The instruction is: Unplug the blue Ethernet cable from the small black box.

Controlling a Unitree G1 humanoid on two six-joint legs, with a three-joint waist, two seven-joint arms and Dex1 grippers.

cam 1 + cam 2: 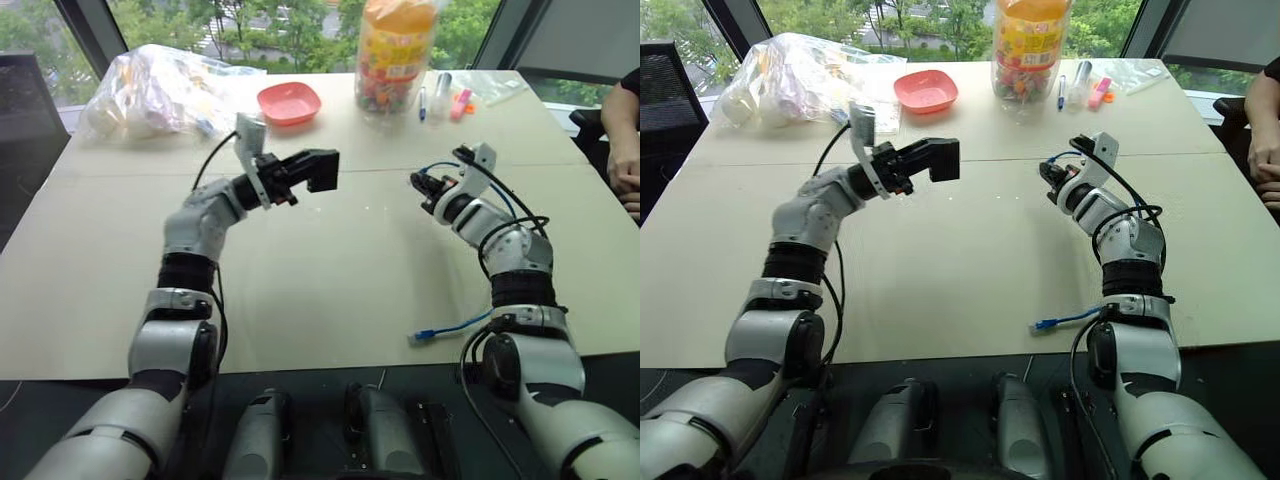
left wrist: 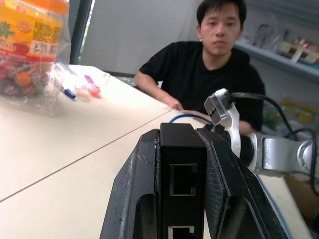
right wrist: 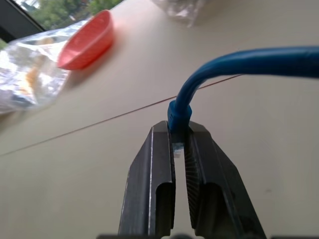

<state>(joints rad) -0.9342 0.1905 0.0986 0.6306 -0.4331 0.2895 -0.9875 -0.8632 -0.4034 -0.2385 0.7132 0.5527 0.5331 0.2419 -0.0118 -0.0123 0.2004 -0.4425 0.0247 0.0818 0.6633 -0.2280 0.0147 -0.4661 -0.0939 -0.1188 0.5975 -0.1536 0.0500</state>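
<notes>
The far end of the blue Ethernet cable lay on the table near the robot. Higher up, the right gripper pinched the cable's plug. The left gripper squeezed the small black box, its holes empty. The two were well apart, so the pull looked done. Next, both could be put down. Both arms were bent, held above the table.

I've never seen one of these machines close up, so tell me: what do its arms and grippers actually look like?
Both arms are built from rounded silver-grey shells joined by black ribbed bands. Thin black cables loop along the outside of each forearm. A small pale grey camera block sits on each wrist. The left gripper and right gripper each end in two flat black fingers, wedge-shaped, with finely ridged inner faces.
</notes>
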